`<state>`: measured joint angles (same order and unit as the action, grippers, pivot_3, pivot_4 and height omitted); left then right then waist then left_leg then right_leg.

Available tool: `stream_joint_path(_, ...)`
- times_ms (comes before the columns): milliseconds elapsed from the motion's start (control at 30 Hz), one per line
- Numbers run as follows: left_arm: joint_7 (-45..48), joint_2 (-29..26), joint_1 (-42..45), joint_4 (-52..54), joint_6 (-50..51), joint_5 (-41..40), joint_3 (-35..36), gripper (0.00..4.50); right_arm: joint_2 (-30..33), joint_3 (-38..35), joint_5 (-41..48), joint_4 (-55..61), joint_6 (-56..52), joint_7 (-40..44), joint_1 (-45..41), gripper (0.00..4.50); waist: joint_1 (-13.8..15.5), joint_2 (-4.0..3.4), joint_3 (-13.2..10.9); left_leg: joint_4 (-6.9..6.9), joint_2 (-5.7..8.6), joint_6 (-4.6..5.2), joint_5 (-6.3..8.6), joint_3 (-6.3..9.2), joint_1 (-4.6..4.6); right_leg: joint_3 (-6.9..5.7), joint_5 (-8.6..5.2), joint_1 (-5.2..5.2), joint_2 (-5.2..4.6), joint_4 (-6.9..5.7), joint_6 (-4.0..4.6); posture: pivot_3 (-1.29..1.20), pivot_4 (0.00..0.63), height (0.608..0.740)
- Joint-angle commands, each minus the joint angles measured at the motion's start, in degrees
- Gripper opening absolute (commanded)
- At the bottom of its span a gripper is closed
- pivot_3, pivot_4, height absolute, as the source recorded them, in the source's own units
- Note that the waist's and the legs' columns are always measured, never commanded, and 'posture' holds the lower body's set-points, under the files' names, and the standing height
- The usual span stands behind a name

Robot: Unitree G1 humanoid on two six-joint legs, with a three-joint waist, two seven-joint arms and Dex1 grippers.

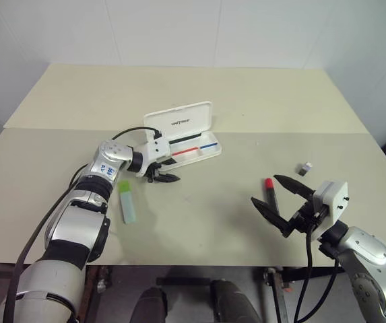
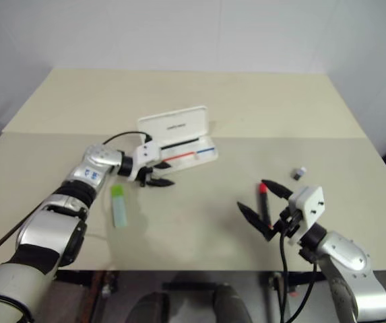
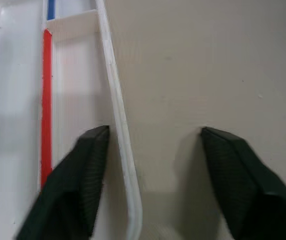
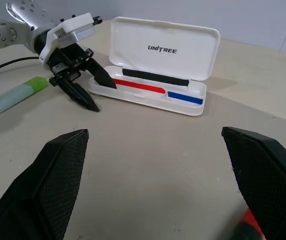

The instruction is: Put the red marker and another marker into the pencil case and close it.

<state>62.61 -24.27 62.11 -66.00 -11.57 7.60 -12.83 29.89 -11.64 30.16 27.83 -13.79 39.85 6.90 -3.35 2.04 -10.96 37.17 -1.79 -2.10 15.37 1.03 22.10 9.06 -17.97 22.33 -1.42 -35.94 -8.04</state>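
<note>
Pencil case (image 1: 191, 142) lies open just above the middle of the left eye view, its white lid raised behind the tray and showing dark lettering; a red stripe and a blue stripe run along the tray's inside. No marker lies in it. The red marker (image 1: 271, 193) rests on the counter (image 1: 246, 101) at lower right of that view, red cap pointing up the frame, well apart from the case. The green highlighter (image 1: 127, 200) lies at lower left of the same view, brighter cap toward the top, beside the left forearm and near the case's left end.

The left hand (image 1: 163, 176) sits at the case's left end. In the left wrist view one finger (image 3: 78, 180) stands over the tray just inside its white rim and the other over bare counter, so the rim runs between them; the fingers are partly apart and hold nothing.

The right hand (image 1: 280, 202) is at lower right, its two fingers spread wide and empty, with the red marker lying between them in the left eye view. A small grey object (image 1: 304, 167) lies on the counter further up from it.
</note>
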Motion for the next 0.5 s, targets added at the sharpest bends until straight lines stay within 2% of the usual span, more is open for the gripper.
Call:
stream_joint_path(33,-0.3,-0.5,-0.7,-1.6,1.6,2.6,-1.3,1.7,0.4,-1.2,0.3,1.3,1.3,0.2,-0.5,4.5,-0.1,0.0,0.0,0.0,0.0,0.0,0.0,-0.02,0.0,0.03,0.0,0.0,0.0,0.0,0.0,0.0,0.15,0.74)
stream_joint_path(200,-0.9,-0.9,-0.9,-1.2,1.7,2.5,-0.8,0.12,0.7,-1.1,0.3,0.4,1.2,0.6,-1.5,4.5,0.1,-0.02,0.0,-0.16,0.0,-0.1,0.07,-0.05,0.05,0.05,0.17,0.14,0.0,-0.03,-0.36,0.0,0.15,0.74)
stream_joint_path(500,-1.3,-2.2,-1.8,1.2,-0.4,1.4,0.7,0.05,2.0,-2.7,1.9,-0.2,1.1,2.1,-2.4,4.5,0.0,-0.01,0.0,-0.13,0.0,-0.12,0.11,-0.01,0.09,0.01,0.16,0.14,0.0,-0.03,-0.37,0.0,0.15,0.74)
